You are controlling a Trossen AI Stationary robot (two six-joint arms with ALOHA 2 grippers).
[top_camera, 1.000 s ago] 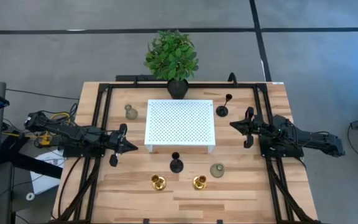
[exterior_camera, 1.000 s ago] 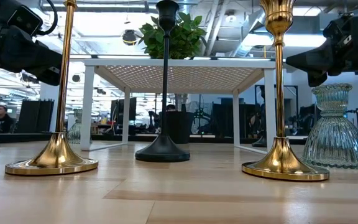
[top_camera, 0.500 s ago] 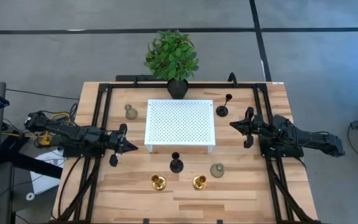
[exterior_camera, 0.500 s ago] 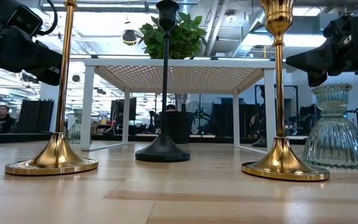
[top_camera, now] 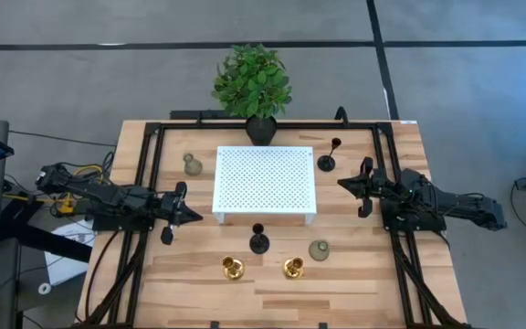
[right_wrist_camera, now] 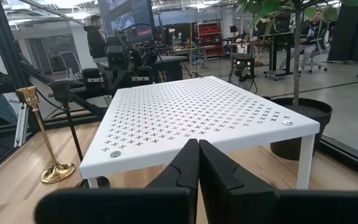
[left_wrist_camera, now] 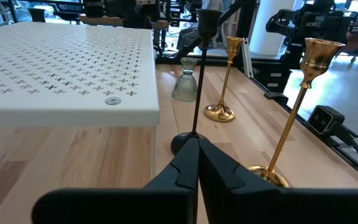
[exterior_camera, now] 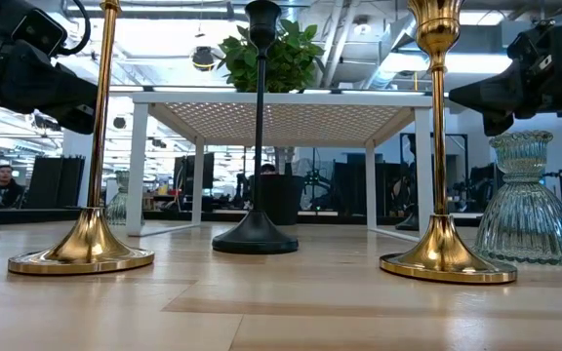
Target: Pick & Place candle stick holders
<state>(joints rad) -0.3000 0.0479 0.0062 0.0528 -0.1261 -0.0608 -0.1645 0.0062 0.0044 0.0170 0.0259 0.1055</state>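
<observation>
The wooden table (top_camera: 199, 292) carried a white perforated platform (top_camera: 265, 180) at its centre, with a black-potted green plant (top_camera: 252, 84) at the far edge behind it.

The left gripper (top_camera: 194, 217) hovered beside the platform's left side, fingers pressed fully together and holding nothing. The right gripper (top_camera: 343, 184) hovered just off the platform's right side — fingers likewise fully closed and empty.

All six candle stick holders stood upright on the table top, none on the platform:

- One grey-green bulbous holder (top_camera: 192, 164) stood left of the platform, toward the far side; the other grey-green holder (top_camera: 319, 249) stood at the near right.
- One black holder (top_camera: 259, 240) stood just in front of the platform's near edge; the other black holder (top_camera: 327, 162) stood beside the platform's far right corner.
- Two gold holders — the left gold holder (top_camera: 233, 268) and the right gold holder (top_camera: 293, 268) — stood side by side nearest the front edge, well apart from each other.
</observation>
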